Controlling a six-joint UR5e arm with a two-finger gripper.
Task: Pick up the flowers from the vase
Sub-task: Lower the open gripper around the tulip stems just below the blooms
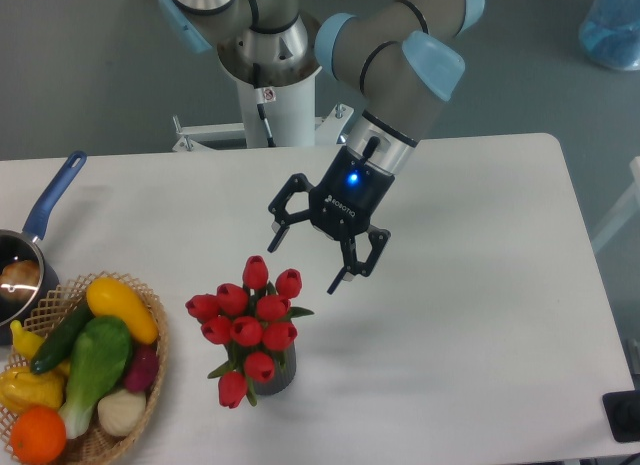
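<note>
Flowers (248, 325) sitting untouched in the vase (273, 377), near the table's (480, 315) front edge beside the wicker basket (152, 370). Gripper (308, 263) spread wide, hanging just above and behind the buds, holding nothing. Approach mostly there by the look of it; descent, grasp and lift all left to do.

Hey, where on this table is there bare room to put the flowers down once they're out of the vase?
The right half of the table is bare, from the flowers and vase across to the right edge. A bare strip also runs along the back, between the saucepan and the open gripper. The front left is crowded by the wicker basket of vegetables.
</note>
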